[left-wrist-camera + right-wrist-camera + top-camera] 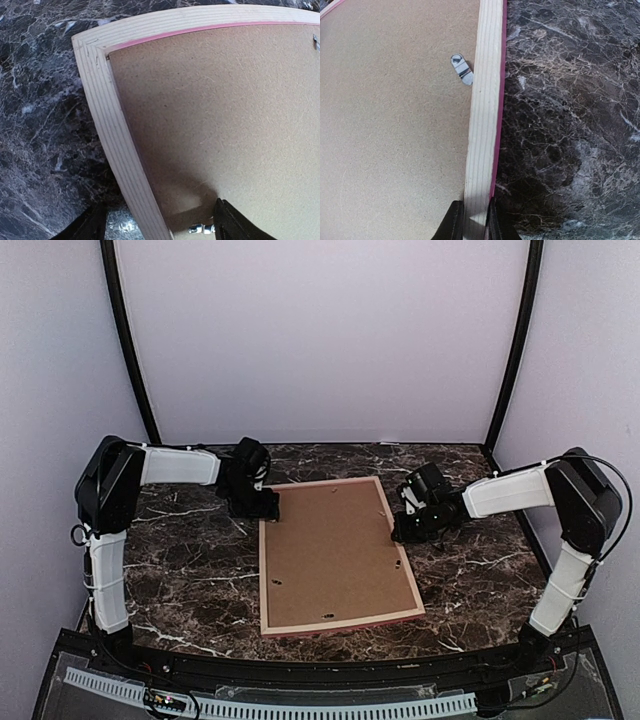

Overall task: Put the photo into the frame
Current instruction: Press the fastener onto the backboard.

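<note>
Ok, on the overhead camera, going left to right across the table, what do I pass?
From the left: left arm → left gripper at the frame's far-left corner → frame, lying back up with its brown backing board showing → right gripper on the frame's right rail → right arm.

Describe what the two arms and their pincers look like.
The left arm and right arm match: white link shells between bulky black joint housings, with a thin black cable looping at the right arm's housing. The left pincer and right pincer are black with slim dark fingers. No markings are legible.
</note>
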Action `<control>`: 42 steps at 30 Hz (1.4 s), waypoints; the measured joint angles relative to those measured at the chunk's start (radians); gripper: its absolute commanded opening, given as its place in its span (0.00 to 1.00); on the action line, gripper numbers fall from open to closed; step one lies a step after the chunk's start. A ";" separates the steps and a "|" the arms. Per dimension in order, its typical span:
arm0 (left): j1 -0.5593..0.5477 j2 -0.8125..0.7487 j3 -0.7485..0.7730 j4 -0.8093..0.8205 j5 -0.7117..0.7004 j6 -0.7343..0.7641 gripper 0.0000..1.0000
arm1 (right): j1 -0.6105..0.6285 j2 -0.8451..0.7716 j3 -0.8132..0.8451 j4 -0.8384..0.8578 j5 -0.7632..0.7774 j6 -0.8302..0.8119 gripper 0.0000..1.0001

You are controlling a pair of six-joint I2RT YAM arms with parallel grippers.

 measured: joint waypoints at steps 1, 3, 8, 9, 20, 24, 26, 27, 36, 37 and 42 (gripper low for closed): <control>-0.003 0.000 0.003 -0.005 -0.002 0.003 0.74 | 0.000 0.000 0.000 0.000 0.000 0.000 0.17; -0.007 0.000 0.005 -0.016 -0.005 0.010 0.73 | 0.000 0.000 0.000 0.000 0.000 0.000 0.17; -0.015 0.000 0.008 -0.029 -0.005 0.024 0.72 | 0.000 0.000 0.000 0.000 0.000 0.000 0.17; -0.016 0.000 0.008 -0.030 -0.005 0.026 0.71 | 0.000 0.000 0.000 0.000 0.000 0.000 0.17; -0.025 -0.010 0.000 -0.042 0.005 0.045 0.54 | 0.000 -0.002 -0.004 0.005 0.000 0.000 0.17; -0.026 -0.021 -0.018 -0.041 0.020 0.047 0.50 | 0.000 -0.002 -0.004 0.005 0.000 0.001 0.17; -0.026 -0.026 -0.027 -0.041 0.024 0.047 0.48 | 0.000 -0.002 -0.004 0.005 0.000 0.000 0.17; -0.026 -0.028 -0.031 -0.041 0.026 0.047 0.48 | 0.000 -0.002 -0.004 0.005 0.000 0.000 0.17; -0.025 -0.041 -0.049 -0.037 0.027 0.047 0.39 | 0.000 -0.002 -0.004 0.005 0.000 0.000 0.17; -0.025 -0.043 -0.051 -0.035 0.027 0.047 0.39 | 0.000 -0.002 -0.004 0.005 0.000 0.000 0.17; -0.025 -0.047 -0.060 -0.030 0.025 0.047 0.37 | 0.000 -0.002 -0.004 0.005 0.000 0.000 0.17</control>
